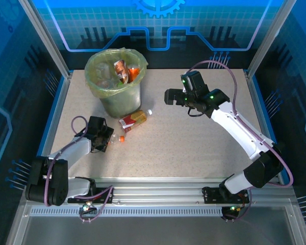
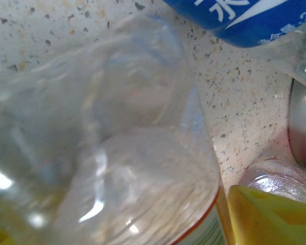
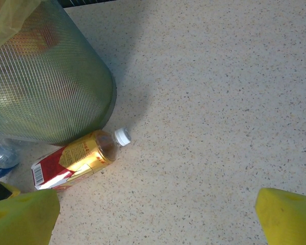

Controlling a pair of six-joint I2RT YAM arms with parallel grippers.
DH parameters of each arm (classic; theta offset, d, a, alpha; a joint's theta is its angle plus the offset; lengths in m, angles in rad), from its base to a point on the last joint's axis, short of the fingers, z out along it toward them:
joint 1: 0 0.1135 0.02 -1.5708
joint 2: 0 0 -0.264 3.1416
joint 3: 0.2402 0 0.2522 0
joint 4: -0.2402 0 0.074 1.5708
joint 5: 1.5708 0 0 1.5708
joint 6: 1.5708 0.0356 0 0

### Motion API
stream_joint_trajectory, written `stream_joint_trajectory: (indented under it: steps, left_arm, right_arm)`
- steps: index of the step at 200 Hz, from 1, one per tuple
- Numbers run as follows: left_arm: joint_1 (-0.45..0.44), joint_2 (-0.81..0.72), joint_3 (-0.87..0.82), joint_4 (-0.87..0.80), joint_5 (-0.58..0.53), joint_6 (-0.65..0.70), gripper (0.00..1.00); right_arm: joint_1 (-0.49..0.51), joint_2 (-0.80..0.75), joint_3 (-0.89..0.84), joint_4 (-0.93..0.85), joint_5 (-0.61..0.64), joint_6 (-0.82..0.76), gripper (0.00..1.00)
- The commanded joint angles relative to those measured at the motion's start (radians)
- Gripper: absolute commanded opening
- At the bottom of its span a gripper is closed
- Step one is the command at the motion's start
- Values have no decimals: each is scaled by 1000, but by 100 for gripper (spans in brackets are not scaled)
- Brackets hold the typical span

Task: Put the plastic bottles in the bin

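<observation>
The left end effector (image 1: pixel 106 137) reaches low over the bench (image 1: pixel 194 153), just in front of the bin (image 1: pixel 118 99). A clear bottle (image 2: pixel 107 153) lies between its yellow pads (image 2: pixel 270 219), and the low reach suits a bottle lying on its side. I cannot tell whether the jaws have pinched it yet. A blue bottle (image 2: pixel 245 13) lies just beyond, near enough to be knocked on the lift. The red bottle (image 1: pixel 134 120) lies just beside the foot of the bin, its white cap pointing toward open bench. Several bottles (image 1: pixel 125 71) already sit inside the bin. The right end effector (image 1: pixel 171 97) hangs wide open and empty, well right of the bin, probably held back to leave the rim free. Open bench stretches right and front. The bin's tall wall stands between the left arm and the opening, so any lift must clear the rim.
</observation>
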Motion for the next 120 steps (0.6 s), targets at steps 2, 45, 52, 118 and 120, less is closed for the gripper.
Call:
stream_joint_trajectory:
  steps: [2, 45, 52, 118, 120]
  left_arm:
    - [-6, -33, -9, -6, -24, 11, 69]
    - [-6, -101, -2, -41, -35, 36, 64]
    - [-6, -116, -1, -48, -36, 45, 64]
    - [-6, -236, 3, -96, -63, 90, 50]
    - [-6, -240, 4, -97, -63, 92, 50]
  right_arm:
    - [-14, -21, -13, 21, -8, 22, 100]
    - [-16, -29, -15, 20, 2, 23, 100]
    - [-16, -29, -16, 17, 7, 25, 100]
    - [-18, -33, -24, 18, 18, 35, 100]
    - [-18, -34, -24, 18, 18, 35, 100]
